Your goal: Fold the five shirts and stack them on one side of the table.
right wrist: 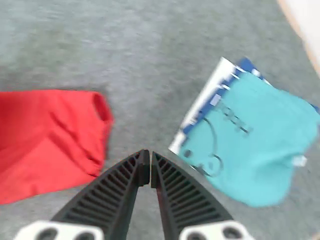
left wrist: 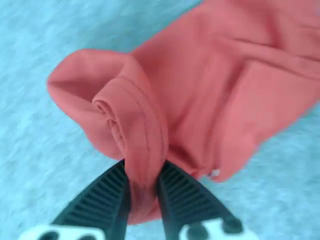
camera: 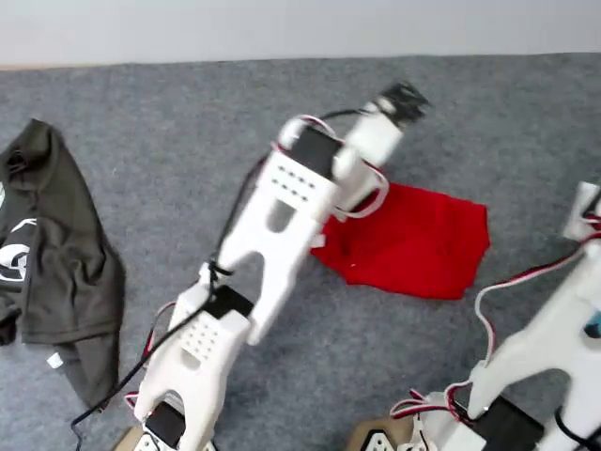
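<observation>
**Left gripper (left wrist: 144, 186) holds a fold of the red shirt (left wrist: 210, 85)**

My left gripper has its jaws closed on a bunched fold of the red shirt. The rest of this shirt lies on the grey table (camera: 188, 103), near the middle. My right gripper (right wrist: 150, 167) has its jaws pressed together with nothing inside, above the grey surface between the red shirt and a teal shirt (right wrist: 255, 145). A dark shirt (camera: 56, 244) lies at the left edge of the table.
</observation>
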Controlling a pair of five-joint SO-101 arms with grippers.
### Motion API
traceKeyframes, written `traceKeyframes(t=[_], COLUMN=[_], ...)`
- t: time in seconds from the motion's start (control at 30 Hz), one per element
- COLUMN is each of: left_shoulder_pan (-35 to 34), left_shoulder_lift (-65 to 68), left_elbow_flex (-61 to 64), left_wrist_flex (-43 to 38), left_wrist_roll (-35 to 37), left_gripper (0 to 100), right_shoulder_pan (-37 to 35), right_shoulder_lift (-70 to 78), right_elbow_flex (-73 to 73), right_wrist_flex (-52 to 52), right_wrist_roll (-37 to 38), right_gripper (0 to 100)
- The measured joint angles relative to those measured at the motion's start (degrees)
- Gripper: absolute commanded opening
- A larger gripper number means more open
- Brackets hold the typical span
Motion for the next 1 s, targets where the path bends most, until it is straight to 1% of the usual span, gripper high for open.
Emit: traceKeyframes(t=[0.17, 0.33, 0.4, 0.5, 0.73, 0.83, 1.0], left_shoulder_pan=[5.8, 10.1, 11.3, 11.6, 12.5, 12.5, 13.8], left_shoulder_lift=[0.1, 3.4, 4.5, 6.2, 10.5, 11.2, 11.2], left_elbow_flex=[0.0, 0.0, -0.1, -2.0, -7.9, -10.1, -12.3], left_wrist_flex=[-3.3, -4.9, -5.5, -5.8, -5.8, -5.8, -5.8], left_wrist_roll=[0.0, 0.2, 1.6, 3.3, 3.8, 5.6, 6.5], left_gripper=[0, 0, 0, 0, 0, 0, 0], right_shoulder_pan=[7.4, 13.3, 14.7, 15.6, 15.8, 15.8, 15.8], right_shoulder_lift=[0.0, 0.0, 0.0, 0.0, 0.0, 0.0, 0.0], right_elbow_flex=[3.1, 5.2, 5.2, 5.2, 5.2, 5.2, 5.2], right_wrist_flex=[0.0, 0.0, 0.0, 0.0, 0.0, 0.0, 0.0], right_wrist_roll=[3.3, 6.0, 7.1, 7.9, 8.0, 8.0, 8.0], right_gripper=[1.0, 1.0, 1.0, 1.0, 1.0, 1.0, 1.0])
